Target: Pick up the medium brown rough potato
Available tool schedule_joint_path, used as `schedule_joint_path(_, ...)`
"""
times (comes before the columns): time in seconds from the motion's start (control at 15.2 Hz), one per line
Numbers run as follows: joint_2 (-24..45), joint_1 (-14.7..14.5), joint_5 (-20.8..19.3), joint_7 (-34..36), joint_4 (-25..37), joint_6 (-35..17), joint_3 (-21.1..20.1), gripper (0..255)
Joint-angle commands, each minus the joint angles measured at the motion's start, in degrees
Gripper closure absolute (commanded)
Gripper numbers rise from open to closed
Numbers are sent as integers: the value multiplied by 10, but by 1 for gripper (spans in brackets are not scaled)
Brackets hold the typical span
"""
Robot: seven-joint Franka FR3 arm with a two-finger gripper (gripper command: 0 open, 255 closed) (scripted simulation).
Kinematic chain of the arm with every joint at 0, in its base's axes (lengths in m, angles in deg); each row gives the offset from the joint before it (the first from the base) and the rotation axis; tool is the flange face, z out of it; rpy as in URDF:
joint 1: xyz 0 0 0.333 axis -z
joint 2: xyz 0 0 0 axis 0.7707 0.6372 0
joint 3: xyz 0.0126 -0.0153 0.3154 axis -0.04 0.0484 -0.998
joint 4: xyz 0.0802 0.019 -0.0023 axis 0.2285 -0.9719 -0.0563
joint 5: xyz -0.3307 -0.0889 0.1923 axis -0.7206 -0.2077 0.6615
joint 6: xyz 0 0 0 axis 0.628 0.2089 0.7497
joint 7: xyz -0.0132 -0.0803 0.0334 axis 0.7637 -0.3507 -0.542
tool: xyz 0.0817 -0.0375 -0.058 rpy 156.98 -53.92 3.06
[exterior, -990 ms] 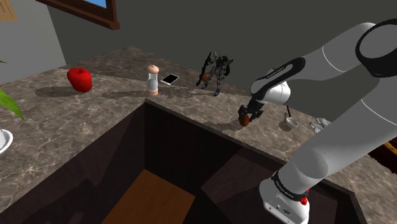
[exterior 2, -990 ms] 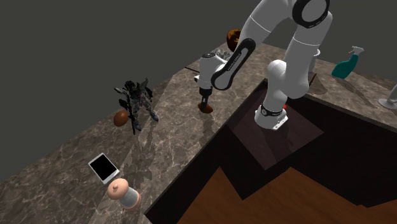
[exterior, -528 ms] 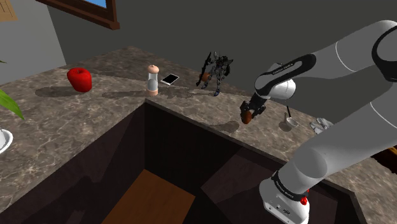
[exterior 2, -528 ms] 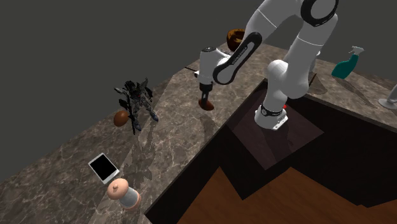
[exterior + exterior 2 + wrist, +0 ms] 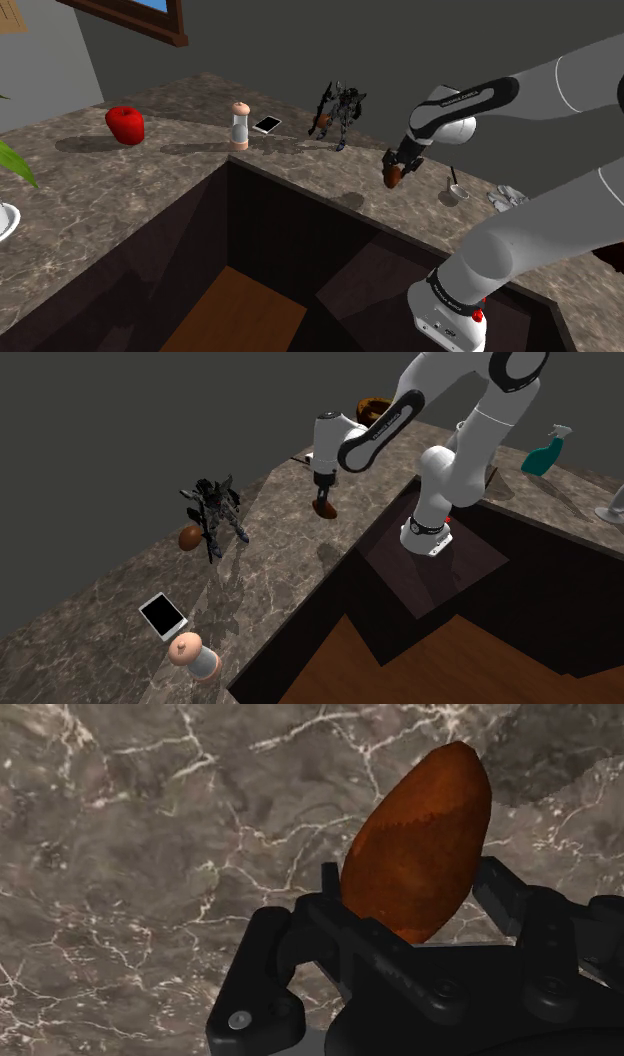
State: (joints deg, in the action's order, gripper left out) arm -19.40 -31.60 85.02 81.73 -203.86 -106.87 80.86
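Well, the all-black two-finger gripper (image 5: pixel 392 170) clasps the reddish-brown rough oval potato (image 5: pixel 395 180), seemingly lifted clear of the brown veined marble counter (image 5: pixel 120 200), toward the shoulder view's right. A dark grey wall (image 5: pixel 450 40) stands beyond, with a wooden floor (image 5: pixel 240 315) below.

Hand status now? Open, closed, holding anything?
Hand: closed on the potato, which it holds clear of the counter.

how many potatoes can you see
2: one potato clasped in the gripper above the counter, another potato beside the dark toy figure. A brown shape behind the arm is unclear.
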Motion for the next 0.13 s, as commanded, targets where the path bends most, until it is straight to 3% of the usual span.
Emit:
schedule_joint_path(0.0, -6, 1, -3, 2, 4, 11, -1, 255)
schedule_joint_path(0.07, -6, 1, -3, 2, 4, 11, -1, 255)
